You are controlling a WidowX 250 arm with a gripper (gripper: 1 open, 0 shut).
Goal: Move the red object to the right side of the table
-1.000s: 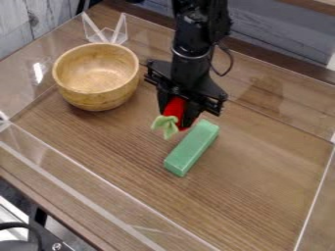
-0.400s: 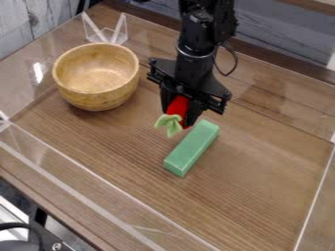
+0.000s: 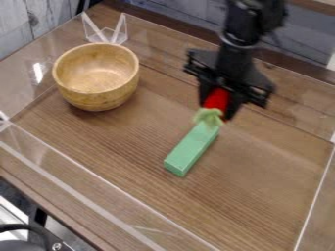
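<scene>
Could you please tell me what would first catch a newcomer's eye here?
Probably the red strawberry, held in the dark jaws over the upper middle of the table. Next come the bright green block, lying near the centre just below it, and the big tan bowl at upper left.

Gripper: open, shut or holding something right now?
Gripper: closed on the strawberry, above the table.

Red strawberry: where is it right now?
In the camera view, the red strawberry sits right of image centre, in the claw, just above the far end of the green block as pictured.
</scene>
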